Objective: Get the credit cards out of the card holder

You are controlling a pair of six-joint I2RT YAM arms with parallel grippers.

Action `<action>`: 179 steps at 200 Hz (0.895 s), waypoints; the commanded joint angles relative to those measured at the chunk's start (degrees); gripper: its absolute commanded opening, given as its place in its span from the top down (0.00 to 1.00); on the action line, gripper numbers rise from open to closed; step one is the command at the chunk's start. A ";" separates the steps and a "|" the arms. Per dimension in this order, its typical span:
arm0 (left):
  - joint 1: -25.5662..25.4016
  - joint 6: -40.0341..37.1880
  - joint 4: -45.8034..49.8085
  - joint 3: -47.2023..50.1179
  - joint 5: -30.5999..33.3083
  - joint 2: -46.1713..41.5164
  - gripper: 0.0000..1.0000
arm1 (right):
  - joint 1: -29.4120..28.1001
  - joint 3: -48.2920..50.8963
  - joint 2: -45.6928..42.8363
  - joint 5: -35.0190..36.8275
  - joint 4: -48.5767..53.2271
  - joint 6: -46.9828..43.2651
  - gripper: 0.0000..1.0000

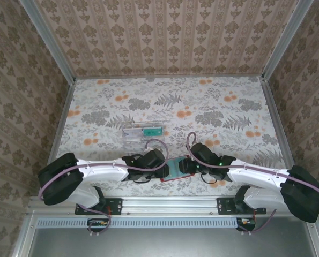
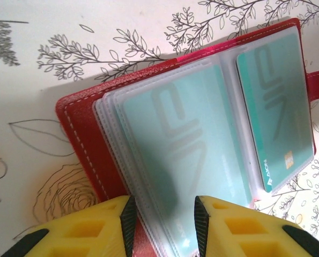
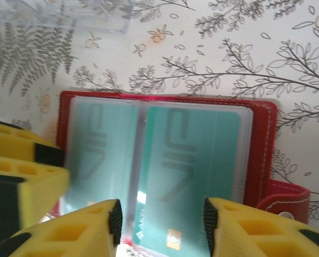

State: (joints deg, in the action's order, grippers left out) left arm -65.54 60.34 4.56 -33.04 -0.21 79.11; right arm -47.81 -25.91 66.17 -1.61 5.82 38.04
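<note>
Pulling at the wrong layer is the main risk here, in my judgement. The credit cards [image 2: 186, 144] sit inside clear, thin sleeves that lie in a loose stack, so a finger could close on a sleeve and the card together. Then the whole card holder [image 1: 175, 168] would lift or slide on the desk [image 1: 229, 112] and the card would not come out. The smooth plastic may also slip from the pads. The two arms work very near to each other, so they could collide.

The left end effector [image 2: 162, 214] is open, and its yellow fingers stand on both sides of the lower edge of the left page. It has hold of nothing. The right end effector [image 3: 162, 219] is also open and empty, with the near edge of the right card [image 3: 191, 155] between its fingers.

The card holder lies open and flat at 6 o'clock on the desk, between the two end effectors. A clear plastic tray [image 1: 143, 131] lies near it, at about 11 o'clock. The holder is red with white stitches along its border [image 3: 261, 150], and a red closing strap [image 3: 282, 198] sticks out at 4 o'clock in the right wrist view. The two cards facing up look teal, each with a large pale mark. One has a small gold chip [image 2: 288, 158].
</note>
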 commanded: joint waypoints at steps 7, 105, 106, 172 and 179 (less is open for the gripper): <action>0.41 -1.30 4.61 -2.87 1.89 -4.44 0.63 | 1.38 1.74 1.05 2.04 -0.90 -0.31 0.63; 0.67 2.10 -6.90 -6.19 -1.73 3.15 0.71 | 2.20 3.32 1.94 4.49 -0.54 -1.83 0.98; 0.67 2.17 -7.00 -6.22 -1.77 3.24 0.71 | 2.20 3.36 1.99 4.41 -0.59 -1.83 0.98; 1.46 3.03 -9.61 -8.24 -4.79 9.02 0.82 | 2.03 4.11 5.72 0.32 -3.81 -0.60 1.00; 1.52 3.10 -9.49 -8.22 -4.80 9.18 0.82 | 2.02 4.11 5.51 0.26 -3.82 -0.61 1.00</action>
State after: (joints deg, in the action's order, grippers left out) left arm -64.71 62.59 -2.55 -39.53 -3.22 88.09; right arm -45.89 -23.22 70.67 0.03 1.32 37.32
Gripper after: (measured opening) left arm 0.205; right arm 0.067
